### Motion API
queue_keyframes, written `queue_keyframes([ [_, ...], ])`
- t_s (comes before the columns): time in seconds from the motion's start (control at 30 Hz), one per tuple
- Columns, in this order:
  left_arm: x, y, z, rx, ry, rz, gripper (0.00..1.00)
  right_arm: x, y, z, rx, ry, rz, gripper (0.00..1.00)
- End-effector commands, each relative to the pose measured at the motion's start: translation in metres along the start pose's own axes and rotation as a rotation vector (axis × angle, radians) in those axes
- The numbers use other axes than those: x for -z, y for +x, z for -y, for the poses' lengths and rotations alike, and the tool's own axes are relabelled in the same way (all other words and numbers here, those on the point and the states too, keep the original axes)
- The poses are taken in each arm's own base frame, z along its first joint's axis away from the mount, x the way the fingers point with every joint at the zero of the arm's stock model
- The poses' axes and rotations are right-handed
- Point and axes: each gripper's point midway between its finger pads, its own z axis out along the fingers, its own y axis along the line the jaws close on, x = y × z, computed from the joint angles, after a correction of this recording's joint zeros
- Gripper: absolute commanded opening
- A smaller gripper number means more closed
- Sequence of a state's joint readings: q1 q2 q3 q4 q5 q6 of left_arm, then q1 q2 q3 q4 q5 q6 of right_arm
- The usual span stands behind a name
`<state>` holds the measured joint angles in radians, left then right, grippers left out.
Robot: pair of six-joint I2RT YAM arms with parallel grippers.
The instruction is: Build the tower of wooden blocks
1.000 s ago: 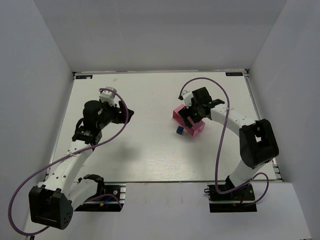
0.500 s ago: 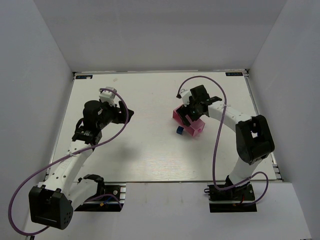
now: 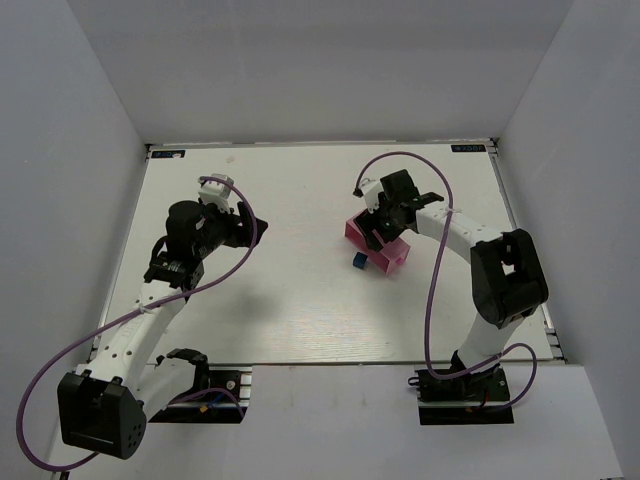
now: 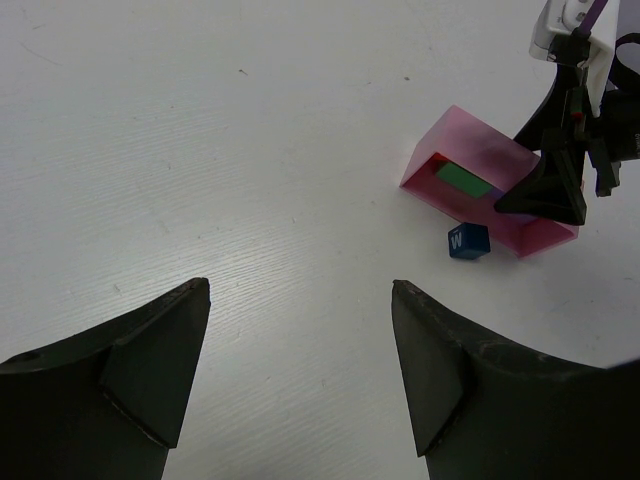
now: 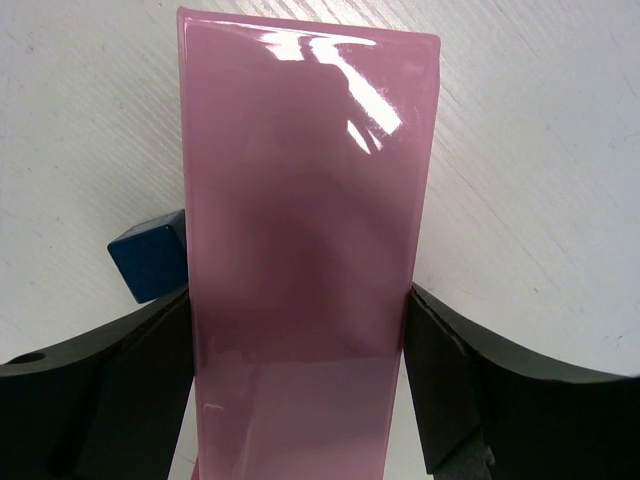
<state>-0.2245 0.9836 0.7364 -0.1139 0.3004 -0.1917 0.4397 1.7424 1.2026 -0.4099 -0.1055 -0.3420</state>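
Observation:
A pink box (image 3: 396,256) lies on its side right of the table's middle, its open side facing left. A green block (image 4: 462,180) shows inside it in the left wrist view. A blue cube (image 3: 359,260) with a white letter sits on the table touching the box's near left edge, and also shows in the left wrist view (image 4: 467,241) and the right wrist view (image 5: 150,260). My right gripper (image 3: 379,234) is shut on the pink box (image 5: 305,180), one finger on each long side. My left gripper (image 3: 258,222) is open and empty, well left of the box. Other cubes are hidden.
The white table (image 3: 300,300) is walled by white panels on the left, back and right. The right arm's purple cable (image 3: 440,290) loops above the box. In the left wrist view my left gripper (image 4: 300,290) hovers over bare tabletop.
The right arm's elbow has shifted slightly left and back, and its gripper has settled closer on the pink box. The left arm and blue cube have not moved.

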Motion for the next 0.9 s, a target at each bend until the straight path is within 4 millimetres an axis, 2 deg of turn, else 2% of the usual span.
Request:
queue_keyframes([
  [0.0,0.006,-0.023,0.007,-0.023,0.019,0.051,0.83,0.003,-0.011,0.007,-0.012,0.016,0.02,0.6],
  [0.17,0.006,-0.023,0.007,-0.023,0.019,0.051,0.83,0.007,-0.014,0.01,-0.002,0.033,0.033,0.42],
  [0.2,0.006,-0.023,0.007,-0.023,0.019,0.051,0.83,0.009,-0.014,0.011,-0.003,0.039,0.033,0.29],
  [0.27,0.006,-0.023,0.007,-0.023,0.019,0.051,0.83,0.011,-0.018,0.015,0.008,0.059,0.041,0.17],
  [0.3,0.006,-0.023,0.007,-0.023,0.019,0.051,0.83,0.013,-0.019,0.017,0.012,0.068,0.041,0.03],
  [0.33,0.006,-0.023,0.007,-0.023,0.019,0.051,0.83,0.014,-0.02,0.019,0.018,0.077,0.044,0.0],
  [0.47,0.006,-0.023,0.009,-0.024,0.028,0.049,0.83,0.019,-0.024,0.026,0.035,0.129,0.058,0.0],
  [0.7,0.004,-0.02,0.009,-0.021,0.035,0.039,0.83,0.042,-0.04,0.058,0.081,0.338,0.113,0.0],
  [0.87,0.004,-0.02,0.009,-0.021,0.035,0.039,0.83,0.049,-0.043,0.068,0.119,0.452,0.107,0.0],
])
